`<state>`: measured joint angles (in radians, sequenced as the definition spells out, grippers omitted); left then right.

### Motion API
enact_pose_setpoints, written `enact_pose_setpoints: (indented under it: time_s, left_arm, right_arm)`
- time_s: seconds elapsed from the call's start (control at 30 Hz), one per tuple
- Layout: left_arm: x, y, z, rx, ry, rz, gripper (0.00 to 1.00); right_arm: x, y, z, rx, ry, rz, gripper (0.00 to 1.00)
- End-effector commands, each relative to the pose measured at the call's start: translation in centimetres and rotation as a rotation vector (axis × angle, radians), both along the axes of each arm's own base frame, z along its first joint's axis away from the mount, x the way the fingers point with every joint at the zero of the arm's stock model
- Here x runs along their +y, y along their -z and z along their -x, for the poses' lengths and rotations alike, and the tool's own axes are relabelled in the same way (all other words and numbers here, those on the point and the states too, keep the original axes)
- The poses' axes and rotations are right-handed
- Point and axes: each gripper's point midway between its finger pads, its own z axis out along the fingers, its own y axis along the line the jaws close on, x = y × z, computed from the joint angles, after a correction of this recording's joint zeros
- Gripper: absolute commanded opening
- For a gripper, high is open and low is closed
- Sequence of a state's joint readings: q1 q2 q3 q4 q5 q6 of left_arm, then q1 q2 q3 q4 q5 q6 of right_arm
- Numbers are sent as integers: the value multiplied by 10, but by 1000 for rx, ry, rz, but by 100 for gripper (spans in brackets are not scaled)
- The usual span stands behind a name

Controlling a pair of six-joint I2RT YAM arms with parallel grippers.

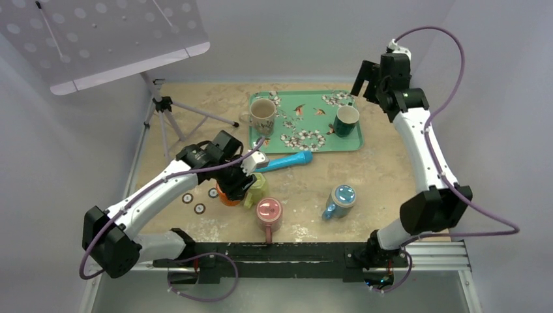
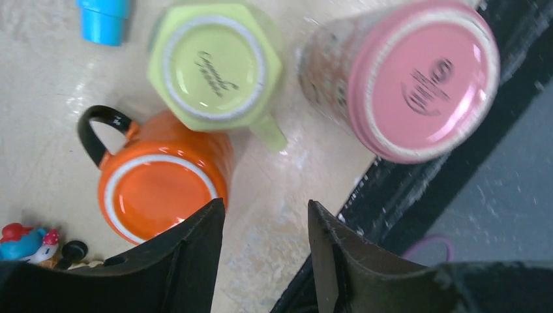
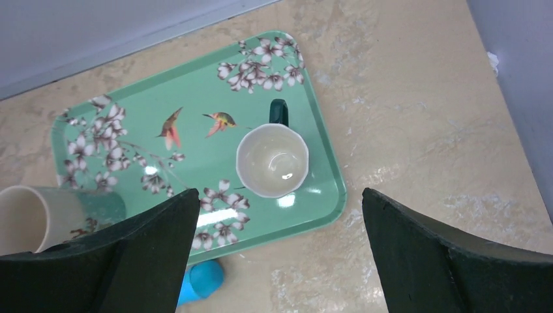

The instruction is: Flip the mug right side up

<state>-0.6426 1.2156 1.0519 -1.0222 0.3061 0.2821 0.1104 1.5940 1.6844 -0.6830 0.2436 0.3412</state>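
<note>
Several mugs stand upside down on the table: an orange one point(image 1: 226, 195) point(image 2: 156, 192) with a black handle, a lime green one point(image 1: 258, 189) point(image 2: 215, 65) touching it, a pink one point(image 1: 269, 212) point(image 2: 420, 78) near the front edge, and a blue one point(image 1: 340, 201) to the right. My left gripper point(image 1: 242, 186) point(image 2: 266, 212) is open and empty, well above the table beside the orange mug. My right gripper point(image 1: 365, 81) point(image 3: 280, 195) is open and empty, high over the tray's back right corner.
A green flowered tray point(image 1: 313, 149) point(image 3: 195, 124) at the back holds an upright beige mug point(image 1: 263, 114) point(image 3: 39, 215) and an upright dark green mug point(image 1: 346, 120) point(image 3: 272, 160). A blue cylinder point(image 1: 287, 161) lies before the tray. A tripod point(image 1: 163, 107) stands back left. A black rail point(image 1: 280, 251) runs along the front.
</note>
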Motion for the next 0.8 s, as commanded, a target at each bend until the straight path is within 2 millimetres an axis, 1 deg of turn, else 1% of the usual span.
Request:
enact_pose_setpoints:
  time_s: [0.0,0.07,0.1,0.13,0.17,0.23,0.37,0.43,0.47,0.5,0.57,0.63,0.73,0.77]
  left_arm:
    - [-11,17,-41,-93,-168,1,55]
    - [-19,27,-39,-60,-174,5,55]
    - [-27,30,-36,-36,-166,36,55]
    - [-30,37,-32,-15,-169,37,55]
    - [-30,43,-30,9,-180,25,55]
    - [-27,49,-33,16,-206,-14,55]
    - [-34,54,-28,47,-180,4,62]
    - [-31,63,-31,45,-193,-24,66]
    - [-30,68,-33,43,-204,-38,66]
    - [-30,75,-36,39,-215,-52,66]
    - [-25,85,-40,65,-246,-115,60]
    - [-26,90,-44,83,-256,-147,57]
    - [-24,95,-46,93,-268,-178,57]
    - [-25,95,-48,91,-271,-179,53]
  right_arm:
    - [9,-17,17,-78,-15,-47,98]
    - [8,-29,27,-129,-10,-52,98]
    - [5,-33,33,-150,2,-53,98]
    - [3,-38,37,-168,10,-49,98]
    - [0,-43,42,-183,18,-46,98]
    - [-3,-53,51,-205,23,-35,98]
    - [-8,-68,60,-236,31,-21,98]
    - [-8,-70,61,-242,34,-21,98]
    - [-8,-72,62,-247,33,-21,98]
    - [-7,-71,62,-248,28,-24,98]
    - [-6,-72,62,-254,20,-30,98]
    - [-4,-74,62,-266,16,-36,98]
    - [-1,-78,62,-275,-3,-46,98]
    - [0,-80,63,-280,-9,-50,98]
